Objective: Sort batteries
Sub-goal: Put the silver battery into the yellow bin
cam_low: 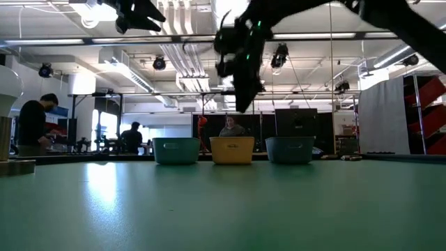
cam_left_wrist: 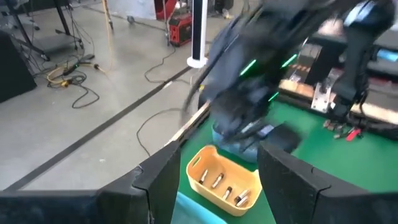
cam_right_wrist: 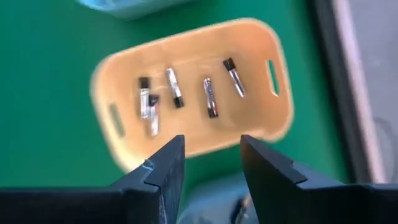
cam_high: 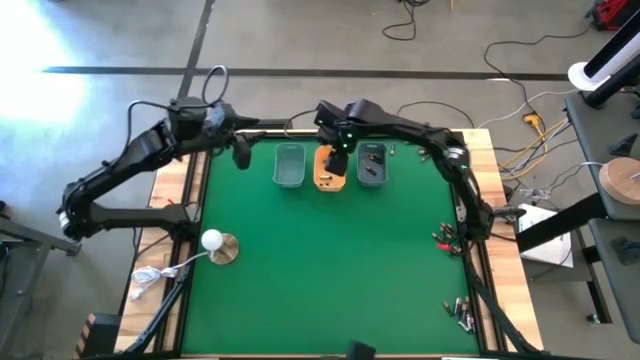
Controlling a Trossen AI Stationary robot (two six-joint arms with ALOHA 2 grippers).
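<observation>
Three small trays stand in a row at the far middle of the green mat: a teal one (cam_high: 289, 166), an orange one (cam_high: 322, 180) and another teal one (cam_high: 373, 166). Several small batteries (cam_right_wrist: 176, 93) lie in the orange tray (cam_right_wrist: 273, 118). My right gripper (cam_right_wrist: 212, 149) hangs open and empty straight above the orange tray; it also shows in the high view (cam_high: 336, 163). My left gripper (cam_high: 241, 156) is open and empty, raised to the left of the trays; its wrist view (cam_left_wrist: 214, 165) looks across at the orange tray (cam_left_wrist: 249, 205). More batteries (cam_high: 460, 312) lie at the near right edge.
A white ball on a round base (cam_high: 215, 243) stands at the left of the mat. Red and black batteries lie at the right edge. The middle and near part of the mat (cam_high: 330, 280) is bare green. People stand in the room beyond (cam_low: 31, 125).
</observation>
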